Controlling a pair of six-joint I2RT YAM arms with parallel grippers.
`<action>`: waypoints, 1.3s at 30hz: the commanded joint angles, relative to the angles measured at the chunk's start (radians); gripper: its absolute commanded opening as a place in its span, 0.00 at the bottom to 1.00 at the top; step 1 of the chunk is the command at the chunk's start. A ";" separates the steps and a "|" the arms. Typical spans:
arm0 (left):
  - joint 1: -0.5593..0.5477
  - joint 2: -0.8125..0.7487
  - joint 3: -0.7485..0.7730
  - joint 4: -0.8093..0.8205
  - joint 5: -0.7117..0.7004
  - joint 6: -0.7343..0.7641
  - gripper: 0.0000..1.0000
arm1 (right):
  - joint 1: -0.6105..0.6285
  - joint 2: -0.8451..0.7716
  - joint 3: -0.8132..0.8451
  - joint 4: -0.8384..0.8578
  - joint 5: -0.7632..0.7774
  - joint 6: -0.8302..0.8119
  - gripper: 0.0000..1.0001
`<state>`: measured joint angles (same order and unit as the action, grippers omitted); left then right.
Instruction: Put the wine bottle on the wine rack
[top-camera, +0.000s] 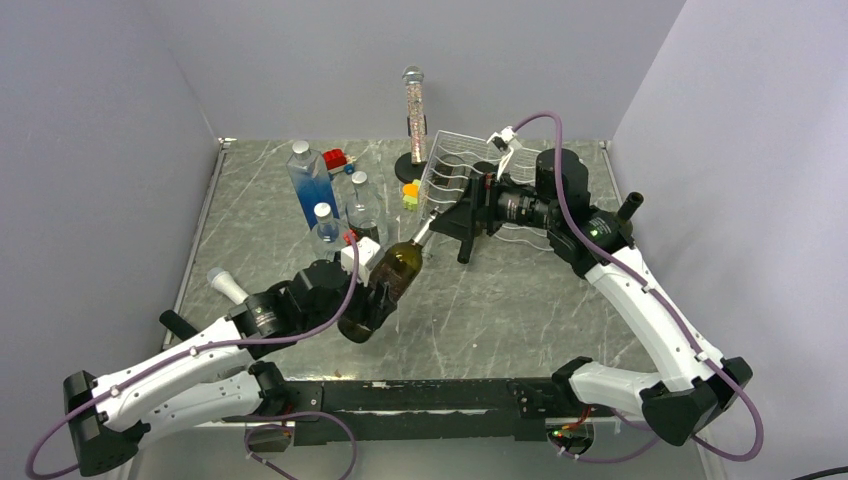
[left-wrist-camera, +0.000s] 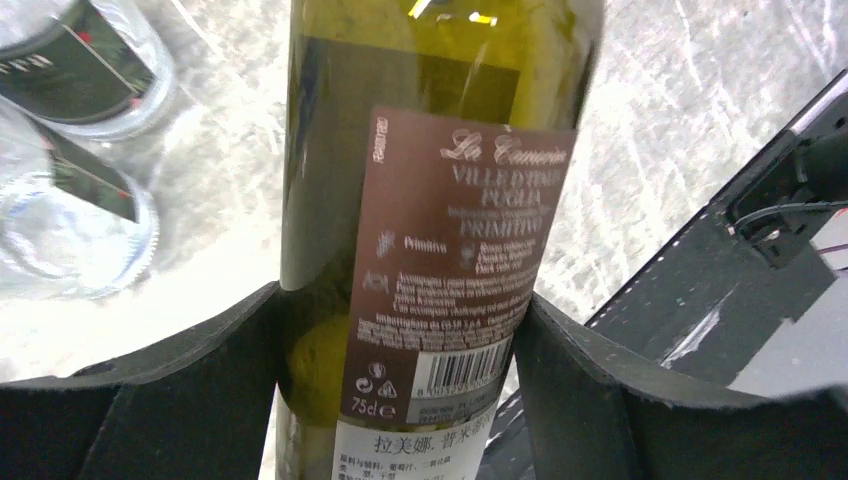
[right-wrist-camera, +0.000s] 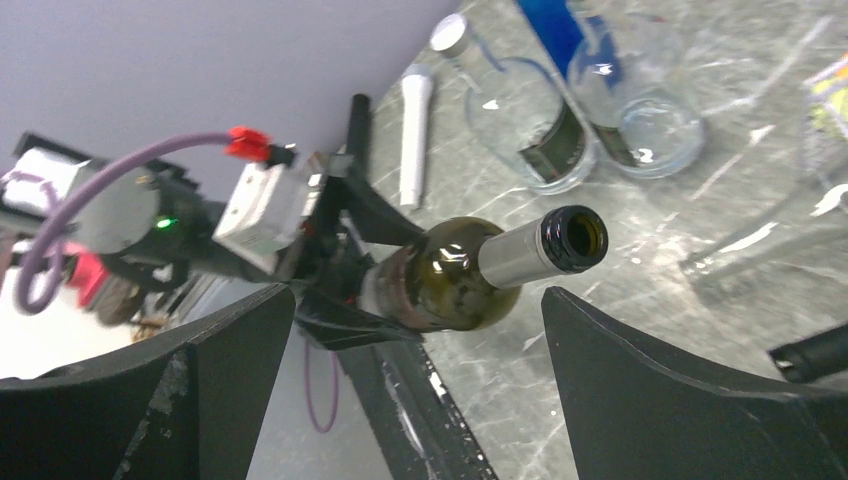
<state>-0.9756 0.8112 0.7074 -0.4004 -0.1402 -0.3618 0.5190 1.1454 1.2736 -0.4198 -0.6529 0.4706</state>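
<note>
The wine bottle (top-camera: 385, 285) is dark green with a brown label. It is tilted, its open neck pointing up and right. My left gripper (top-camera: 372, 300) is shut on its body, and in the left wrist view both fingers (left-wrist-camera: 200, 370) press the labelled glass (left-wrist-camera: 440, 200). My right gripper (top-camera: 455, 228) is open and empty just beyond the bottle's mouth. In the right wrist view the neck (right-wrist-camera: 520, 255) points toward the gap between the spread jaws (right-wrist-camera: 416, 300), not between them. The white wire wine rack (top-camera: 447, 160) stands tilted behind the right gripper, with at least one bottle in it.
Two clear water bottles (top-camera: 325, 225) (top-camera: 365, 205) and a tall blue bottle (top-camera: 310, 185) stand left of the rack. A glitter tube on a black base (top-camera: 413, 115), small coloured toys (top-camera: 410, 195) (top-camera: 335, 160) and a white microphone (top-camera: 228, 287) are on the marble table. Walls enclose three sides.
</note>
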 joint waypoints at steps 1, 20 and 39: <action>0.000 -0.071 0.132 -0.005 -0.045 0.168 0.01 | 0.001 0.001 0.083 -0.090 0.167 -0.035 1.00; -0.146 -0.057 0.104 -0.103 -0.040 0.550 0.01 | 0.042 0.034 -0.014 -0.265 0.098 -0.108 0.90; -0.149 -0.104 0.070 -0.099 0.137 0.846 0.01 | 0.158 0.051 -0.108 -0.289 0.000 -0.350 0.96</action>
<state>-1.1202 0.7357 0.7395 -0.5880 -0.0818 0.3752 0.6266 1.1770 1.1492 -0.7296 -0.6426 0.1993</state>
